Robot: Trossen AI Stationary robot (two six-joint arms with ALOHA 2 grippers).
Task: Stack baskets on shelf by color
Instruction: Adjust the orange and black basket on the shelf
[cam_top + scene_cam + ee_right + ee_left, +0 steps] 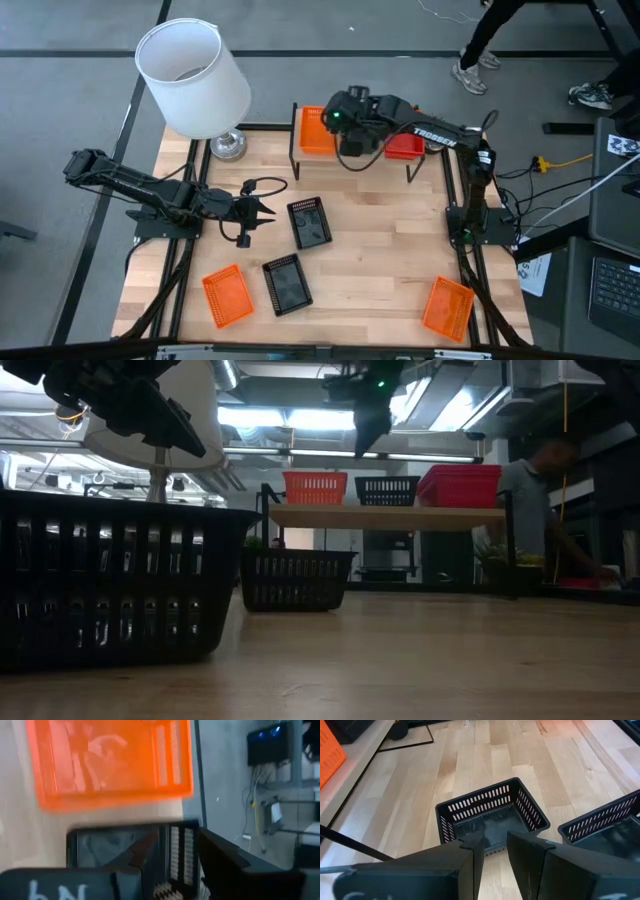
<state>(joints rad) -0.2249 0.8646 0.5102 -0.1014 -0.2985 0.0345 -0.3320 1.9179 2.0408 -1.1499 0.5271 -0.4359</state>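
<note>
Placing a black basket [125,855] mid-shelf [385,516], between orange basket [313,132] and red basket [405,147]; right gripper [175,847] hovering over it, fingers spread, gripping nothing. Left gripper [495,850] still, well above and left of table basket [490,815], parted, empty. Probably calling for closing on its mesh wall. 2 black, 2 orange waiting on table.

On the light-wood shelf [425,160] at the table's twelve o'clock edge sit an orange basket [313,131], a black basket [387,490] in the middle and a red basket [405,147], all upright with perforated walls. Near the centre lies a black basket [309,222], another black one [287,284] at its seven o'clock. Two orange baskets rest at the table's seven o'clock [227,296] and five o'clock [447,307] corners.
</note>
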